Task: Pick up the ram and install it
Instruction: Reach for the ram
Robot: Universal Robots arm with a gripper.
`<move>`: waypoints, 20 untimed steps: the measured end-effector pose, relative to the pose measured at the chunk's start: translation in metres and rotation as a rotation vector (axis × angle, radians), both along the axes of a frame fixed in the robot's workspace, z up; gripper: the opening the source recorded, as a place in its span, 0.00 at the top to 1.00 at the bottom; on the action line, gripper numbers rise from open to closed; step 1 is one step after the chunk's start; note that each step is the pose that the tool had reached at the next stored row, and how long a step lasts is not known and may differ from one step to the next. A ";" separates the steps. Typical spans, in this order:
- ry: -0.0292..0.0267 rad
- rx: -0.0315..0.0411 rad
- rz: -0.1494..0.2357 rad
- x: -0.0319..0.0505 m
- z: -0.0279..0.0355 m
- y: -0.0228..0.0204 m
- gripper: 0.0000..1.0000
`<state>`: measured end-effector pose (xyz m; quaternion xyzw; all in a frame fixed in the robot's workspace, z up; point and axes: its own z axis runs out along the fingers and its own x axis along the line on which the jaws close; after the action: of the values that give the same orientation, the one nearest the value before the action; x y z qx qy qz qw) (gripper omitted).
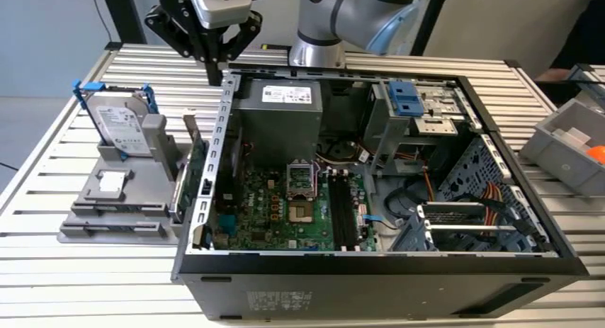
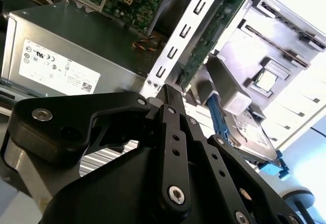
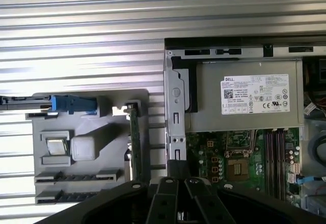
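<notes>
A slatted metal table point(image 1: 85, 278) carries everything in the exterior view: an open black computer case point(image 1: 378, 278) lying at centre, a grey parts holder point(image 1: 113, 218) just beside it at lower left, and a grey bin point(image 1: 567, 140) at the right edge

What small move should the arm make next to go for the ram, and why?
Probably shift the gripper toward the exterior view's left: it hangs about over the case wall, while the loose parts, a thin green board among them, stand in the gray holder outside it.
</notes>
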<state>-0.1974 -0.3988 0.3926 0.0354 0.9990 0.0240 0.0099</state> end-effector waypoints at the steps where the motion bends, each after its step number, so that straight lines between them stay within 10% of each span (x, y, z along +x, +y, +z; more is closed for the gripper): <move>1: 0.0000 0.0000 0.000 -0.0014 0.0000 0.0000 1.00; 20: 0.0001 0.0001 0.000 -0.0285 0.0000 0.0000 1.00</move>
<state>-0.2259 -0.3988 0.3926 0.0354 0.9990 0.0240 0.0099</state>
